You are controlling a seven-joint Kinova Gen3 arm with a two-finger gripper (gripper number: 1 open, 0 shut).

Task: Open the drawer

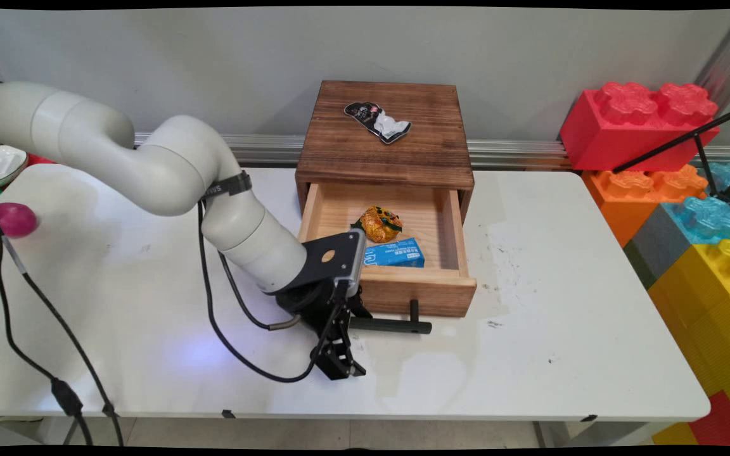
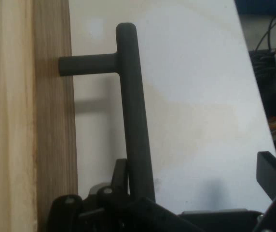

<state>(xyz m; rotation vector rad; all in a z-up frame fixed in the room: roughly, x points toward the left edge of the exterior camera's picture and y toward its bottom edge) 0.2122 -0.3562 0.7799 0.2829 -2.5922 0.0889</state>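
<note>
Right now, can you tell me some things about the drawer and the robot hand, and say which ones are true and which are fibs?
1. The drawer is open. True.
2. The orange snack lies on top of the wooden box. False: it lies inside the drawer, by the blue packet.
3. The gripper is beside the dark handle. True.
4. The gripper holds the pink ball. False: the ball sits far off, at the table's left edge.

A plain grey wall (image 1: 213,57) is running behind the white table (image 1: 561,354), with a metal rail (image 1: 517,152) lying along its foot. Big toy blocks (image 1: 688,190) are standing stacked at the right.
</note>
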